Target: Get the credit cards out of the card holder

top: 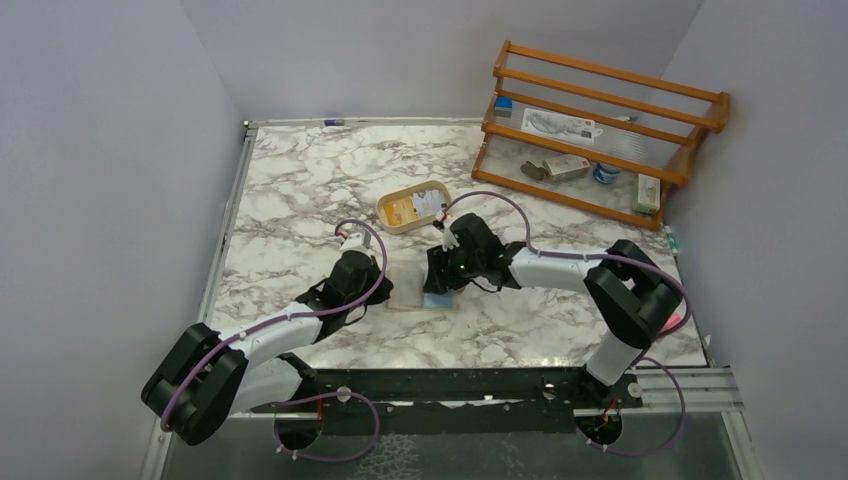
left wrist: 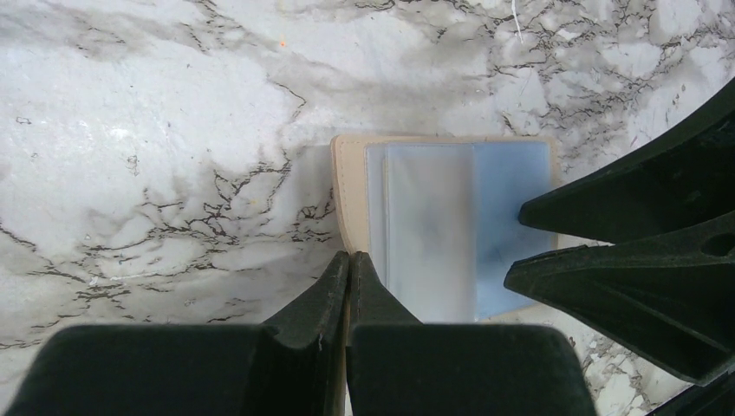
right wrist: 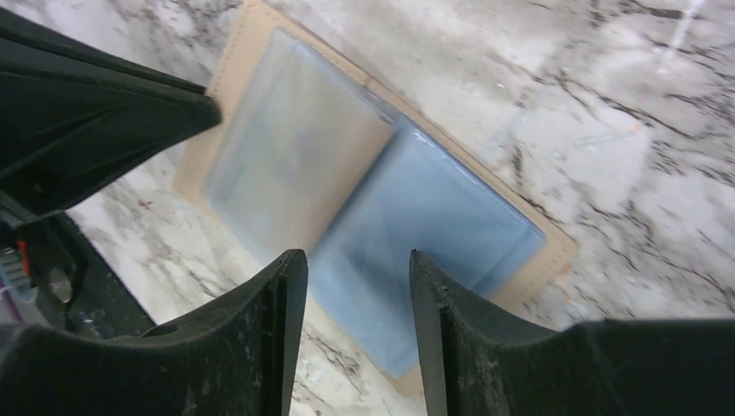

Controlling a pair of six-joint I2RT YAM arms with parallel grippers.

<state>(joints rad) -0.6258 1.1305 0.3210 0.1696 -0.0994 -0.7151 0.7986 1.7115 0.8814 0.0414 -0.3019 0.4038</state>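
Left gripper (left wrist: 348,265): jaws shut on holder (left wrist: 350,192) left edge. Right gripper (right wrist: 357,262): jaws part-open astride card (right wrist: 425,217), gripping nothing. Risk: an unpinned holder would drag along with the card.

- card holder (right wrist: 232,61): tan, leather-like, matt, stitched edge
- credit cards (right wrist: 433,217): pale blue plastic, smooth, faint sheen
- table (top: 300,180): marble-patterned, smooth
- rack (top: 600,75): varnished wood

Robot lab cell: plain pale walls (top: 110,150) are boxing in a marble-patterned table (top: 290,190) on three sides; a mounting rail (top: 450,385) carrying two arms (top: 560,268) is running along the table's near edge.
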